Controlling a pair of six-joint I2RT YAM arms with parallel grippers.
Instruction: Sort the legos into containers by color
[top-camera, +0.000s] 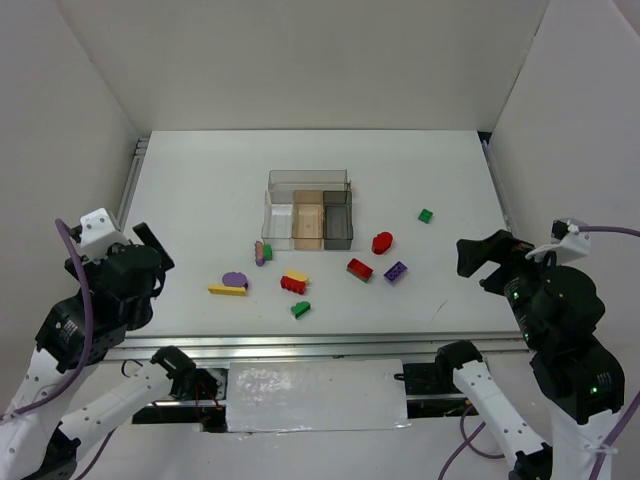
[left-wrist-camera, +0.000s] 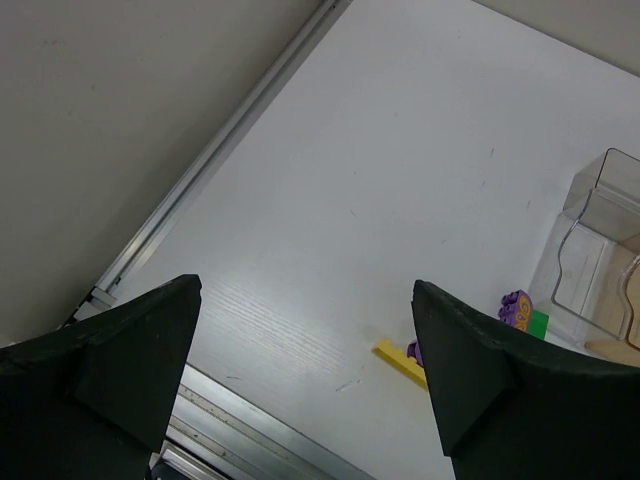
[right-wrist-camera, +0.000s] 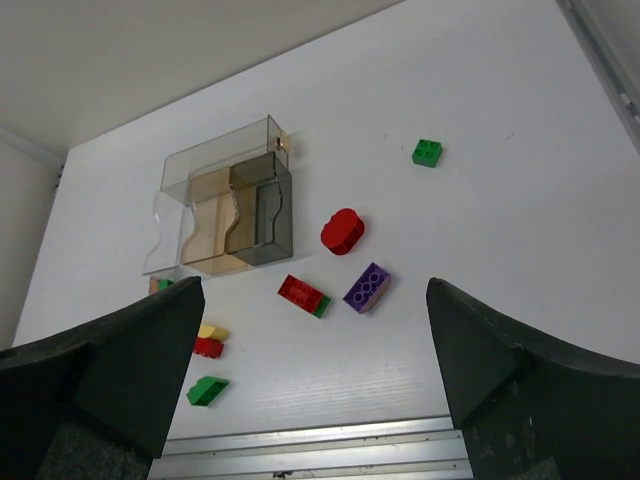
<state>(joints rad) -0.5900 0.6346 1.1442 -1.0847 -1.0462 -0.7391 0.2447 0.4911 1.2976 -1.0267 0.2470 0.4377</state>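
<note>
The containers (top-camera: 309, 208) stand at mid table: a clear bin, a tan bin, a dark grey bin and a wider clear one behind; they also show in the right wrist view (right-wrist-camera: 225, 210). Legos lie in front of them and to their right: a red oval (top-camera: 382, 242), a red brick (top-camera: 359, 269), a purple brick (top-camera: 395, 272), a green brick (top-camera: 425, 215), a green piece (top-camera: 300, 309), a red and yellow pair (top-camera: 294, 281), a yellow bar with a purple piece (top-camera: 230, 285). My left gripper (left-wrist-camera: 305, 350) is open and empty at the left edge. My right gripper (right-wrist-camera: 312, 350) is open and empty at the right.
A small purple and green pair (top-camera: 262, 251) lies by the clear bin's front left corner. White walls close in the table on three sides. A metal rail (top-camera: 320, 345) runs along the near edge.
</note>
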